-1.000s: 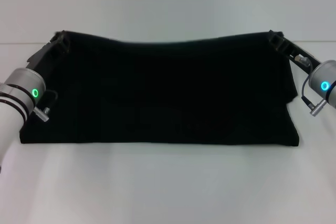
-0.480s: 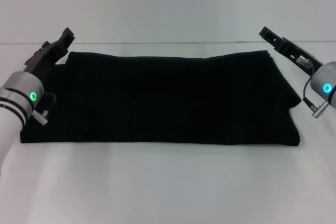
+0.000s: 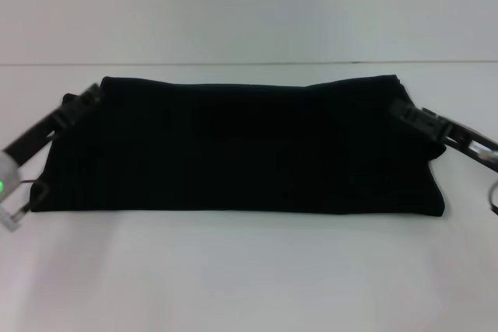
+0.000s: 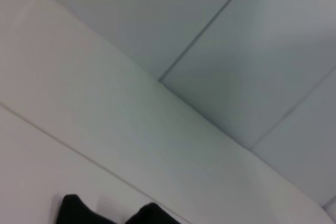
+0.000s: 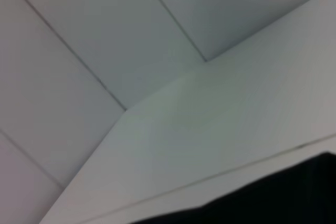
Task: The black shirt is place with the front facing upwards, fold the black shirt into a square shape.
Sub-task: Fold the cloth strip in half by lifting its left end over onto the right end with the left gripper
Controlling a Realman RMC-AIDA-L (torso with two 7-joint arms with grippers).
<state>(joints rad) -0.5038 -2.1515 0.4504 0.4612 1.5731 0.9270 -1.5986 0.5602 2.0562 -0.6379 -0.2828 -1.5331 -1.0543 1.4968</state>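
Observation:
The black shirt (image 3: 241, 145) lies flat on the white table as a wide folded rectangle, with no lettering showing. My left gripper (image 3: 84, 101) hovers low over the shirt's left end. It is open, and the left wrist view shows two dark corners of the shirt. My right gripper (image 3: 406, 113) sits low over the shirt's right end, dark against the dark cloth. The cloth under it lies flat and unlifted. The right wrist view shows only a black shape in one corner, and I cannot tell what it is.
The white table (image 3: 249, 270) runs wide in front of the shirt and behind it up to the back edge (image 3: 249, 63). A pale wall rises beyond.
A second ago both grippers held the shirt's far edge up. They let it drop flat, then swung down and back toward me, and are now low over the shirt's two ends.

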